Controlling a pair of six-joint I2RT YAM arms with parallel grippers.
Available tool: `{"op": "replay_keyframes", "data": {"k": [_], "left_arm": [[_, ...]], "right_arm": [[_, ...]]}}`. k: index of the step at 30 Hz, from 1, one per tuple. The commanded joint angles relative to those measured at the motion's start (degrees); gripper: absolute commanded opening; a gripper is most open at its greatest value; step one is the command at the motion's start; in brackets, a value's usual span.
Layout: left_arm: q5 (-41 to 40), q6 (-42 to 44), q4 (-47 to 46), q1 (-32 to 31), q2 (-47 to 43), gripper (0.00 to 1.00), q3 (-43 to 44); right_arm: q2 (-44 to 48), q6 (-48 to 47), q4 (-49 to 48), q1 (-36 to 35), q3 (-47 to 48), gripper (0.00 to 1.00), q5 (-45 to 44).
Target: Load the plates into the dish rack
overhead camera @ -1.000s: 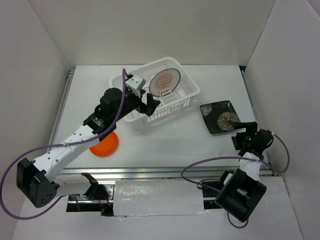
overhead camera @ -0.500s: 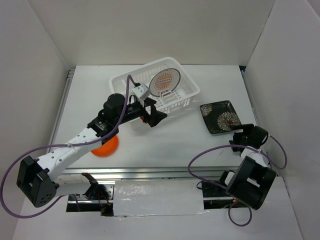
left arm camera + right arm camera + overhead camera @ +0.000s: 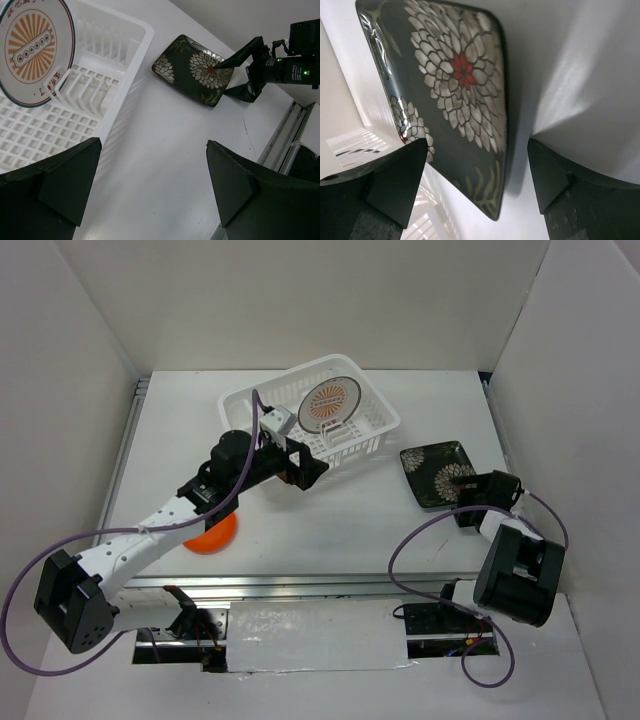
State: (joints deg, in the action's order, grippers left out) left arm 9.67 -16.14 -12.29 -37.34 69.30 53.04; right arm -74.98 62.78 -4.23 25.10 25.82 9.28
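The white sunburst plate [image 3: 329, 405] stands upright among the ribs of the white dish rack [image 3: 372, 428]; both also show in the left wrist view, plate [image 3: 32, 47] and rack [image 3: 131, 60]. My left gripper [image 3: 312, 470] is open and empty over bare table just in front of the rack [image 3: 155, 185]. The orange plate [image 3: 212, 533] lies on the table, partly under my left arm. The dark square flowered plate [image 3: 436, 472] lies flat at the right. My right gripper [image 3: 463, 498] is open, its fingers straddling that plate's near right edge [image 3: 455, 85], not closed on it.
White walls enclose the table on three sides. A metal rail [image 3: 330, 580] runs along the near table edge. Purple cables loop off both arms. The right arm's base [image 3: 515, 575] stands close to the right wall.
My left gripper has drawn back from the sunburst plate in the rack toward the table in front. My right arm has swung up to the dark plate's edge.
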Motion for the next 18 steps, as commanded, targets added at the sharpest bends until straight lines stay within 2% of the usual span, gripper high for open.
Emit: {"op": "replay_keyframes", "data": {"k": [1, 4, 8, 10, 11, 14, 15, 17, 18], "left_arm": [[-0.9, -3.1, 2.6, 1.0, 2.2, 0.99, 5.8], [1.0, -3.3, 3.0, 1.1, 5.0, 1.00, 7.3], [0.0, -3.4, 1.6, 1.2, 4.4, 0.99, 5.9], [-0.5, -3.5, 1.6, 1.3, 4.1, 0.99, 5.4], [-0.8, -3.5, 1.5, 1.4, 3.7, 0.99, 5.2], [-1.2, -3.9, 1.2, 1.6, 3.2, 0.99, 4.9], [-1.1, -3.9, 1.5, 1.7, 3.2, 0.99, 5.0], [-1.1, -3.8, 1.6, 1.7, 3.0, 0.99, 4.9], [-1.1, -3.7, 1.6, 1.7, 3.0, 1.00, 4.7]], "right_arm": [[-2.4, 2.3, -0.2, -2.5, 1.9, 0.88, -4.1], [-4.6, 4.0, -0.6, -3.7, 2.9, 0.82, -4.4], [-5.8, 5.0, -0.3, -4.8, 4.1, 0.76, -5.6], [-6.3, 5.0, -0.7, -5.3, 4.3, 0.70, -6.1], [-6.4, 5.2, -1.0, -5.5, 4.3, 0.63, -6.5], [-6.4, 5.6, -1.5, -5.8, 4.0, 0.50, -6.8], [-6.7, 5.6, -2.2, -5.8, 3.7, 0.40, -6.5], [-7.0, 5.4, -3.3, -5.7, 3.8, 0.32, -5.9], [-7.4, 5.5, -3.2, -5.7, 3.9, 0.24, -5.8]]}}
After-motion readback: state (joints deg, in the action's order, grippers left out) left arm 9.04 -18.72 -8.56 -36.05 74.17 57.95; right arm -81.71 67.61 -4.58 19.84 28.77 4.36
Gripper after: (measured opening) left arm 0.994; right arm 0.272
